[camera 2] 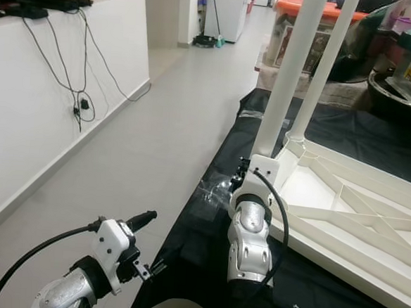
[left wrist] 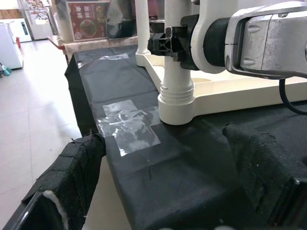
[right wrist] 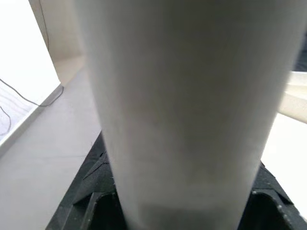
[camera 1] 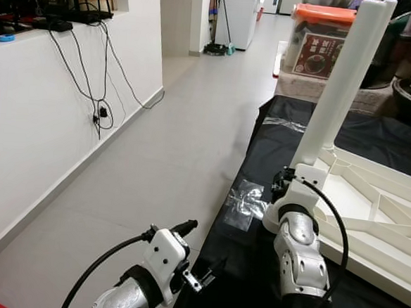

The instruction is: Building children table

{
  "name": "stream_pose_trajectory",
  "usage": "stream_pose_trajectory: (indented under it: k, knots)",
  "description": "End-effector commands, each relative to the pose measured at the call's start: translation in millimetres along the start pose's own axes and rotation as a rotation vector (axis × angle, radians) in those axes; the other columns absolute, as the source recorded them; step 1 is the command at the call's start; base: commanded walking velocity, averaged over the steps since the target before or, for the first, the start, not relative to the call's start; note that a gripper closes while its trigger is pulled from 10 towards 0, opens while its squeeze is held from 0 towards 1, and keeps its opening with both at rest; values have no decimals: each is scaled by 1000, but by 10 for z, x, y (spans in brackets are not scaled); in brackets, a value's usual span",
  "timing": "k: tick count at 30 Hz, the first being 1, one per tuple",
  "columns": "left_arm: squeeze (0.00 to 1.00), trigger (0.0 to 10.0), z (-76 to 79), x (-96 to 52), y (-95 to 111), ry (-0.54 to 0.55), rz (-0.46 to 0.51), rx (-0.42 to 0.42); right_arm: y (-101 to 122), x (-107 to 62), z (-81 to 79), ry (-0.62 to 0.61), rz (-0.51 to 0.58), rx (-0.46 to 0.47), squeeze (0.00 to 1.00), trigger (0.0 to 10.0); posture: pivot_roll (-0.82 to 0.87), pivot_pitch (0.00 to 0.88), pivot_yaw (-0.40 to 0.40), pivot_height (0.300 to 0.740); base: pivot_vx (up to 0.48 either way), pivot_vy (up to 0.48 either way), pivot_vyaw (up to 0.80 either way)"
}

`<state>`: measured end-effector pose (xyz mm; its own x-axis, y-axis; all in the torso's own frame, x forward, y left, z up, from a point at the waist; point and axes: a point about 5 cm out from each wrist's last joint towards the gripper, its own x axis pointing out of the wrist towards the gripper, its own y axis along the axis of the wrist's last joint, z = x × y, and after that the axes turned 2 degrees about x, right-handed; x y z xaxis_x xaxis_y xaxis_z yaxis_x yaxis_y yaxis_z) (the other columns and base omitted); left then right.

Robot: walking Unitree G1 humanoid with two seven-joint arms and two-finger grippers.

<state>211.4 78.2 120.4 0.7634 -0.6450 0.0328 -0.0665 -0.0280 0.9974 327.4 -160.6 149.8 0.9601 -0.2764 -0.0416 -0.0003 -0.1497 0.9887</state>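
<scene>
Currently the right gripper (left wrist: 165,40) is seen closed around the near white table leg (camera 1: 344,86), low on the leg just above its threaded collar; in the right wrist view the leg (right wrist: 187,110) is pressed between the black pads (right wrist: 268,201), so a firm hold is recorded. The leg stands upright in the corner socket of the upturned white tabletop (camera 2: 342,213), whose ribbed underside faces up. A second white leg (camera 2: 323,70) is seated upright at the next corner, farther from the robot. The tabletop rests on a black cloth (camera 1: 261,158) spread over a raised surface, with its near corner just beside a patch of clear tape (camera 1: 243,202) stuck to the cloth's edge. The left gripper (camera 1: 208,274) is held low beside the cloth's near edge, apart from the table; its black padded fingers (left wrist: 72,167) are seen spread with nothing between them. Farther off, an orange-lidded storage box (camera 1: 319,38) is noted beyond the cloth, and black cables (camera 1: 91,75) hang down the white wall on the robot's left.
</scene>
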Motion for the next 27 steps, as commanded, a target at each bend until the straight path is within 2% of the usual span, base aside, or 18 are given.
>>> stream_pose_trajectory:
  k: [1,2,3,4,9,10,12,13,15,16,18,19,21,22,23,24,25,27]
  knots:
    - [0,10000,5,-1,-36,0,-15,-16,-116,-67,-72,27,-23,73,1000,10000,73,0,-33,740,0,0,0]
    - [0,10000,5,0,-37,-1,-15,-17,-72,-66,-138,92,17,66,1000,10000,75,0,-34,740,0,0,0]
    - [0,10000,5,0,-37,-1,-15,-17,-72,-66,-138,92,17,66,1000,10000,75,0,-34,740,0,0,0]
    - [0,10000,4,3,-36,-2,-16,-17,-24,-70,-204,138,49,73,1000,10000,77,0,-37,740,0,0,0]
    - [0,10000,2,6,-34,-3,-15,-17,22,-50,-258,197,78,84,1000,10000,75,0,-36,740,0,0,0]
    - [0,10000,-3,8,-32,-2,-15,-17,49,-5,-326,341,71,96,0,10000,75,0,-29,740,0,0,0]
    - [0,10000,-3,8,-32,-2,-15,-17,49,-5,-326,341,71,96,0,10000,75,0,-29,740,0,0,0]
    - [0,10000,-9,12,-32,-2,-15,-17,48,24,-396,528,45,65,0,10000,77,0,-25,740,0,0,0]
    - [0,10000,-9,12,-32,-2,-15,-17,48,24,-396,528,45,65,0,10000,77,0,-25,740,0,0,0]
    - [0,10000,-14,16,-33,-5,-16,-17,20,29,-420,764,-19,-8,0,10000,77,0,-28,740,0,0,0]
    - [0,10000,-14,16,-33,-5,-16,-17,20,29,-420,764,-19,-8,0,10000,77,0,-28,740,0,0,0]
    - [0,10000,-18,21,-36,-7,-17,-17,-9,36,-394,980,-108,-74,0,10000,82,0,-30,740,0,0,0]
    - [0,10000,-18,21,-36,-7,-17,-17,-9,36,-394,980,-108,-74,0,10000,82,0,-30,740,0,0,0]
    - [0,10000,-19,25,-39,-6,-18,-17,-26,38,-334,1145,-199,-141,0,10000,95,0,-37,740,0,0,0]
    - [0,10000,-19,25,-39,-6,-18,-17,-26,38,-334,1145,-199,-141,0,10000,95,0,-37,740,0,0,0]
    - [0,10000,-22,23,-40,-1,-19,-15,6,32,-263,1299,-277,-176,0,10000,96,0,-36,740,0,0,0]
    - [0,10000,-22,23,-40,-1,-19,-15,6,32,-263,1299,-277,-176,0,10000,96,0,-36,740,0,0,0]
    - [0,10000,-25,18,-41,6,-21,-14,84,22,-192,1461,-341,-190,0,10000,95,0,-34,740,0,0,0]
